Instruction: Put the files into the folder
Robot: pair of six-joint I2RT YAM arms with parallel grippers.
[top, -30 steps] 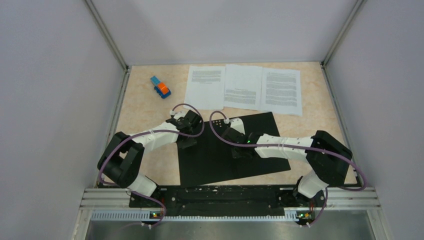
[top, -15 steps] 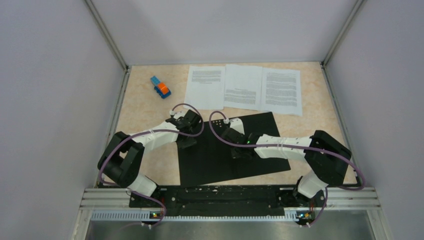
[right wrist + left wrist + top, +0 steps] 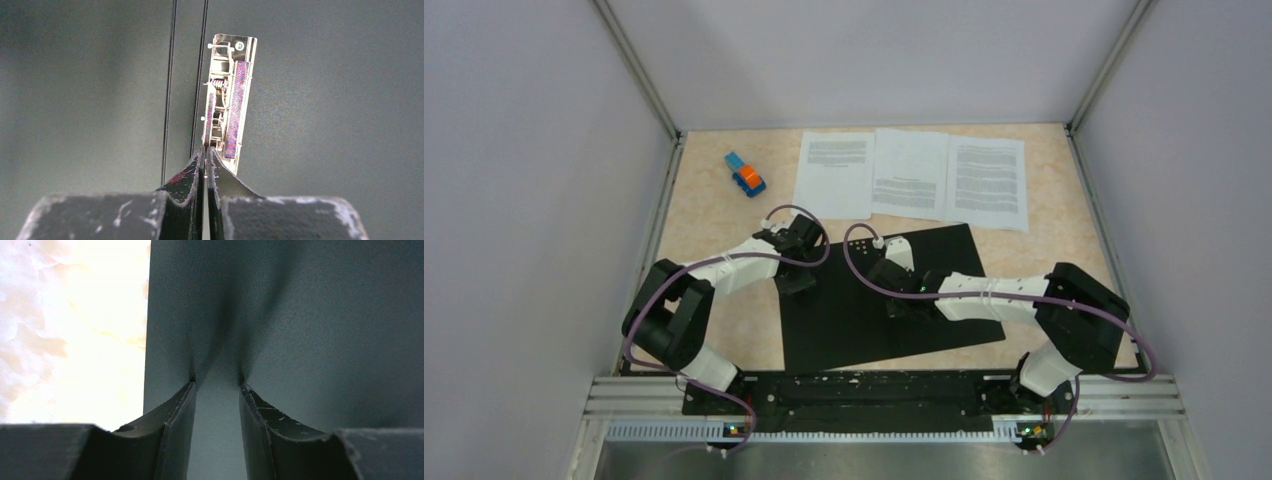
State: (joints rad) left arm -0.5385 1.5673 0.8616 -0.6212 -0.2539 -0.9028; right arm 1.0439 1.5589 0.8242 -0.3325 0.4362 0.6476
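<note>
Now the open folder point(image 3: 844, 320) is pressed by the slightly open, empty left hand point(image 3: 217, 385); the closed right hand point(image 3: 205, 148) should next lift its clip point(image 3: 230, 95).

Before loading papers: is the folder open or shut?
Open: the folder lies spread flat, black inside up, spine clip exposed.

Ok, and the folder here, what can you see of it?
The folder lies opened flat on the table, matte black inside facing up, slightly skewed. Two parallel crease lines run along its spine, with a shiny metal clip fixed beside them. The left claw, open, has its tips down on the surface near the left edge; the right claw, shut, meets the clip's near end.
</note>
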